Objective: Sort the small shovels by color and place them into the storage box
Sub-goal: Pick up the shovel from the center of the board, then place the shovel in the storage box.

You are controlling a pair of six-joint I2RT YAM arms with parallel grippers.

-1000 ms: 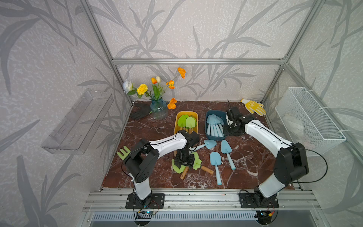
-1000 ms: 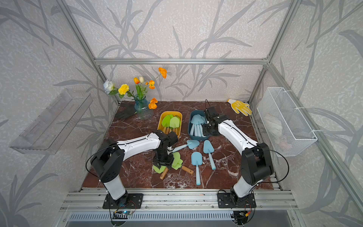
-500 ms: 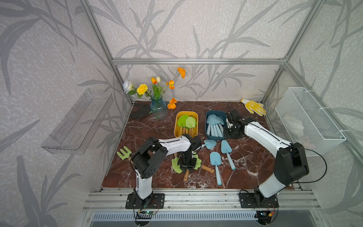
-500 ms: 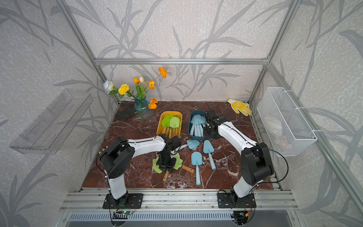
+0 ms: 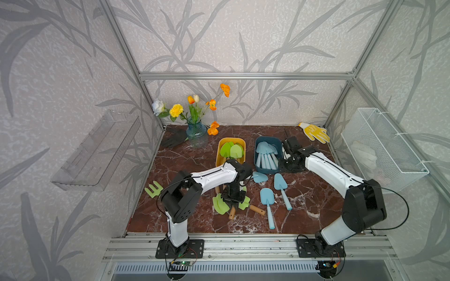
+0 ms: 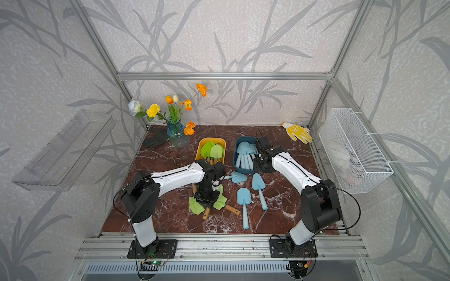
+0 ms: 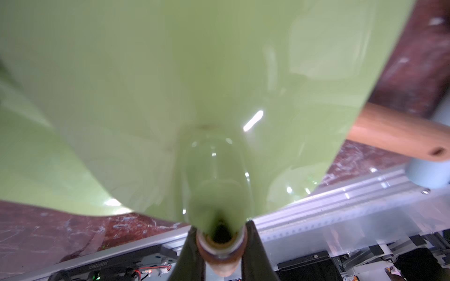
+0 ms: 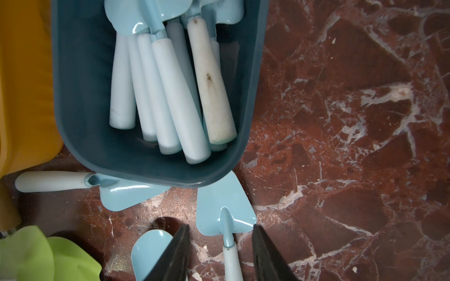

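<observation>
Small shovels (image 5: 220, 206): green, wood-handled, heaped on worktop (image 5: 185, 167); blue ones (image 5: 266, 195) loose near blue box (image 5: 266, 171). Light, stiff, blades probably slick; grasp at handle neck. Left hand (image 7: 220, 239) clenched on green shovel (image 7: 194, 85) by its handle; right hand (image 8: 220, 233) released, empty.

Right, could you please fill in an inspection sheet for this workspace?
Surface: marble tabletop, no spills seen.
Job's things: green shovels in the yellow box; blue shovels in the dark blue box; three loose blue shovels and several loose green shovels on the tabletop.
Clutter: green fork, flower vase, black glove, yellow glove.
Grippers: left gripper shut on a held green shovel at its wooden handle; right gripper open, holding nothing, beside the dark blue box.
Cables: left arm cable and right arm cable loop clear of the shovels.
Surroundings: clear shelf and wire basket on opposite walls.
</observation>
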